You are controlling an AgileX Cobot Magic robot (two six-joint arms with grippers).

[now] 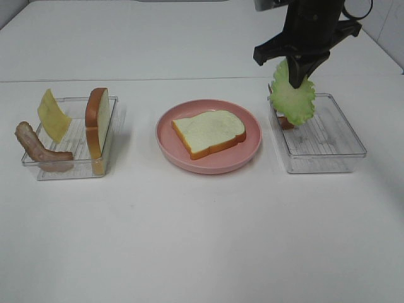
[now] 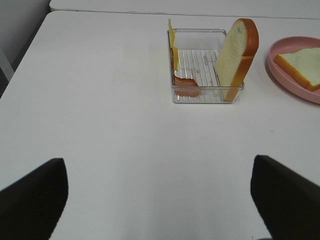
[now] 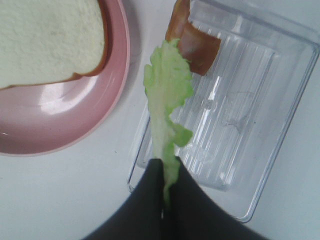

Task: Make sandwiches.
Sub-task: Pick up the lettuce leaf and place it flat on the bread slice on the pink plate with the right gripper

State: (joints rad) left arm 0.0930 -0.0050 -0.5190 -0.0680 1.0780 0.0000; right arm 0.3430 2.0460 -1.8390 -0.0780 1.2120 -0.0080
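You are working over a plain matte white tabletop point(image 1: 189, 240) that is filling nearly the whole overhead view; a straight seam is running across it behind the work area, with more white surface lying beyond. Your right gripper point(image 1: 297, 79) is hanging above the right-hand clear tray point(image 1: 328, 142) with its black fingers pressed together on the top edge of the green lettuce leaf point(image 1: 293, 101), which is dangling free below them. In the right wrist view the gripper point(image 3: 164, 172) is pinching the leaf point(image 3: 167, 95) over the tray edge that faces the plate, and a brown bacon piece point(image 3: 195, 45) is leaning in the tray corner beneath it. The round pink plate point(image 1: 214, 161) is sitting at the middle of the table, carrying one white bread slice point(image 1: 208, 132) lying flat. The left-hand clear tray point(image 1: 76, 170) is standing well apart from the plate; inside it a second bread slice point(image 1: 98, 129) is standing on edge against the plate-side wall, a yellow cheese slice point(image 1: 52, 115) is leaning at the far side, and a bacon strip point(image 1: 38, 150) is draping over the outer rim. Your left gripper point(image 2: 157, 162) is hovering over bare table short of that tray, its jaws spread wide and gripping nothing.
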